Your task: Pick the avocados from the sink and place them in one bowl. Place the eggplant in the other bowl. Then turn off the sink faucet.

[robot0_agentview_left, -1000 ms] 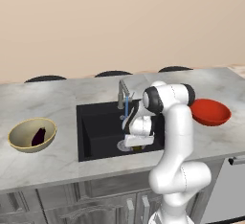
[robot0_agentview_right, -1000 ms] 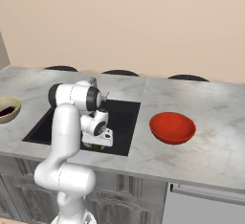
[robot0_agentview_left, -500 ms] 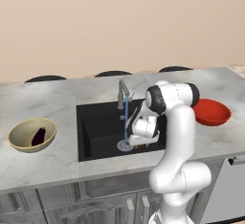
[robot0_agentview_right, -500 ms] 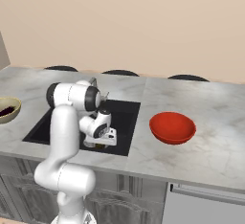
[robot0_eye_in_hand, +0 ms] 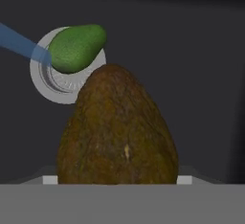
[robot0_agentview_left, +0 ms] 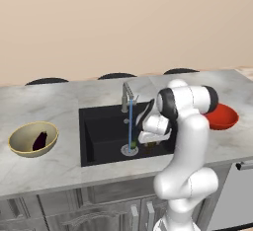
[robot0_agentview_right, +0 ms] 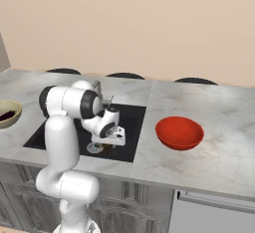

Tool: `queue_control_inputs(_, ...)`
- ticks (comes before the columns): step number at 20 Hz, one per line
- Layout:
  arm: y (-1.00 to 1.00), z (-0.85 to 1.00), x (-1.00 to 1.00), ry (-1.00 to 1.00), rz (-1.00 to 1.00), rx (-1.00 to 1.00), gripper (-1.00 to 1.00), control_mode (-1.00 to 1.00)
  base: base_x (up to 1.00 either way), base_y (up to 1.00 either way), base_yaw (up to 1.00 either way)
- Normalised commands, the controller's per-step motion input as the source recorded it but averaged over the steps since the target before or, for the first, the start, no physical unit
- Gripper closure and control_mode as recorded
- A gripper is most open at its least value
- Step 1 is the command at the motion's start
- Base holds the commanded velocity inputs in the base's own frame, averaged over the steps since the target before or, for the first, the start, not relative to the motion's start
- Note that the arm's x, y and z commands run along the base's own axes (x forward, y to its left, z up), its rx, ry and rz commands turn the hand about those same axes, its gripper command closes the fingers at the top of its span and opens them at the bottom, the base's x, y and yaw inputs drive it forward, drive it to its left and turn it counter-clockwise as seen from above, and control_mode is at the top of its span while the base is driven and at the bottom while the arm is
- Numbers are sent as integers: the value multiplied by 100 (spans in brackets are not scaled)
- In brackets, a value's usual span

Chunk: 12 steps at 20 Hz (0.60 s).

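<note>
Gripper point(robot0_agentview_left: 150, 143) sits low inside the sink point(robot0_agentview_left: 101, 136), near the basin's right-front part. Against the frame one second back, the wrist has swung slightly rightward and the hand has risen a little in the basin; base and cameras unchanged.

Hand view: brown avocado point(robot0_eye_in_hand: 117, 127) looms large at centre-bottom, between the gripper's fingers. The fingertips themselves can be made out at the bottom, close on either side of the fruit; it looks gripped.

Green avocado point(robot0_eye_in_hand: 76, 47) lies on the silver drain point(robot0_eye_in_hand: 52, 79), at about 11 o'clock from the brown one, apart from it. The blue water stream point(robot0_eye_in_hand: 21, 43) comes in from 10 o'clock and lands at the green fruit's edge.

Left base view: sink faucet point(robot0_agentview_left: 127, 96) at the basin's back rim, stream running down to the drain.

Eggplant point(robot0_agentview_left: 40, 139) rests inside the tan bowl point(robot0_agentview_left: 22, 146) on the tabletop point(robot0_agentview_left: 49, 171), well to the left of the sink; same place as before.

Red bowl point(robot0_agentview_right: 179, 132) stands on the tabletop right of the sink, holding nothing; position unchanged.
</note>
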Motion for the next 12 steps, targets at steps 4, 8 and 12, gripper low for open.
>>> queue_control_inputs(4, -2, 59, -4, 0, 0, 0, 100, -100, 0, 0, 0)
queue_control_inputs(8, -16, 46, -14, 0, 0, 0, 100, -100, 0, 0, 0)
queue_control_inputs(12, -18, 45, -14, 0, 0, 0, 100, -100, 0, 0, 0)
